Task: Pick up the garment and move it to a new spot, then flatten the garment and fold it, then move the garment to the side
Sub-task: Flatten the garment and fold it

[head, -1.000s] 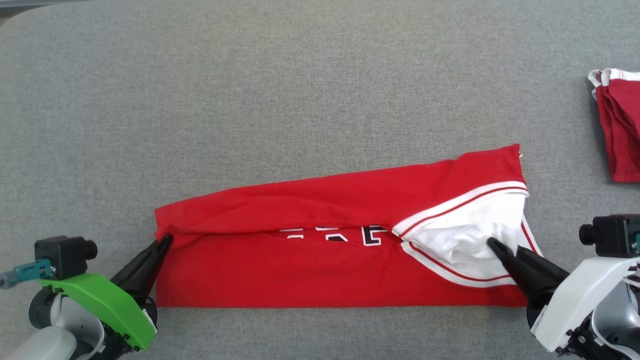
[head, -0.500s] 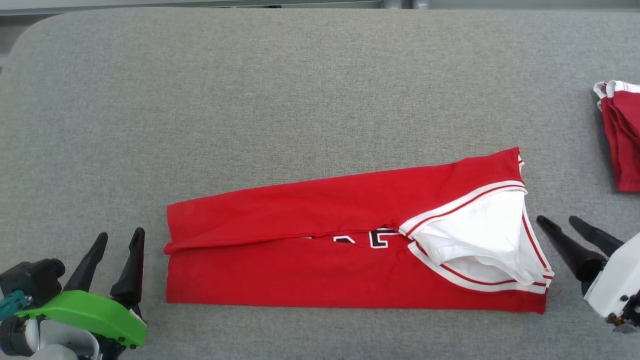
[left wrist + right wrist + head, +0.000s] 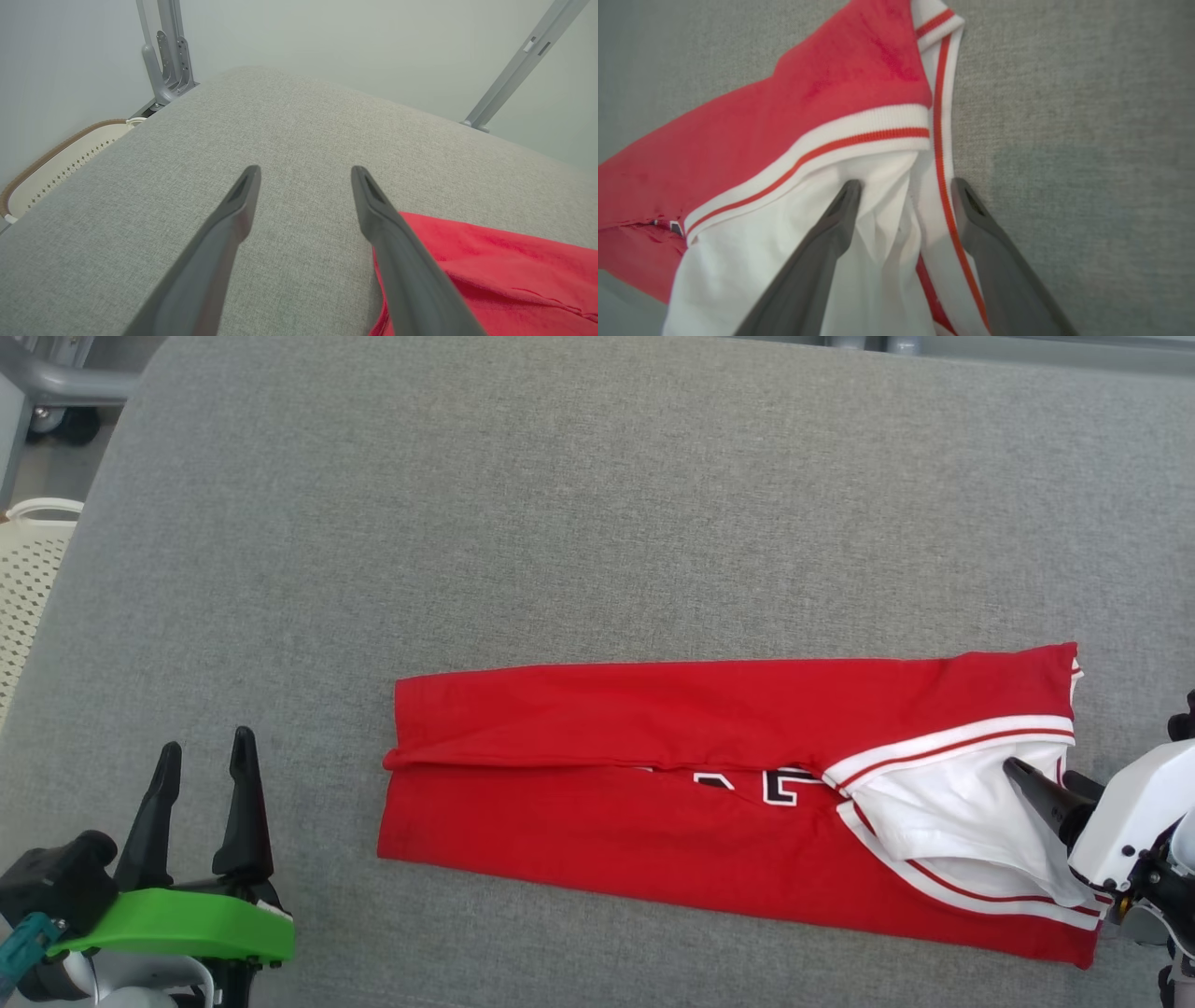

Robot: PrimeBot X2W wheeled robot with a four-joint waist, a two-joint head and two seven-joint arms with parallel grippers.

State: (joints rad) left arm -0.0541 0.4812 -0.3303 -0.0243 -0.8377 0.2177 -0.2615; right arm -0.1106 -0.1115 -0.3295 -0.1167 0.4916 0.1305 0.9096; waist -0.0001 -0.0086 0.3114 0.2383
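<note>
Grey tabletop (image 3: pixel 560 523) is carrying one folded red jersey (image 3: pixel 653 821). Left gripper (image 3: pixel 205 747) is gaping empty, jersey beside its right finger, one basket (image 3: pixel 33 569) beyond its left. Right gripper (image 3: pixel 906 183) is straddling the white trim (image 3: pixel 859 135), spread wide, gripping nothing.

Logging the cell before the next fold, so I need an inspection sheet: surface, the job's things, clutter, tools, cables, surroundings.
Surface: grey fabric-covered table, flat.
Job's things: red garment with white striped trim, lying folded in a long strip; its white lining shows at the robot's right end.
Clutter: nothing seen.
Tools: left tool open over bare table, apart from the garment's left end. Right tool open over the white end, one finger on the lining side and one at the striped edge; whether it touches the garment cannot be told.
Cables: nothing seen.
Surroundings: pale perforated basket beside the table's left edge; grey metal posts behind the table.
</note>
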